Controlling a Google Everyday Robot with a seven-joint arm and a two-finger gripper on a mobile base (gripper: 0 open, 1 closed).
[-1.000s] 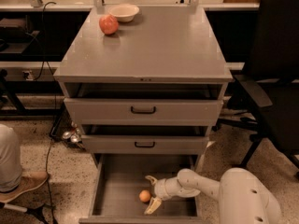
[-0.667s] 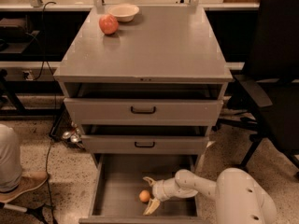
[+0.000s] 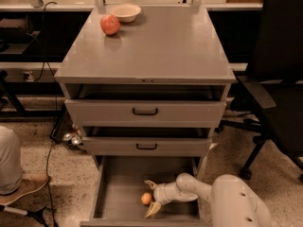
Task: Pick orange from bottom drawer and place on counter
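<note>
end effector (image 3: 149, 198): low in bottom drawer (image 3: 118, 186) | 2 fingers spread wide, flanking orange (image 3: 146, 199) | nothing gripped

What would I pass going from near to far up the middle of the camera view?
Orange in the bottom drawer, end effector open around it, middle drawer handle, top drawer handle, apple, bowl on the counter.

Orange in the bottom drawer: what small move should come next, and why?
Probably close the gripper: it sits open in the bottom drawer, a finger on either side of the orange, which rests on the drawer floor.
</note>
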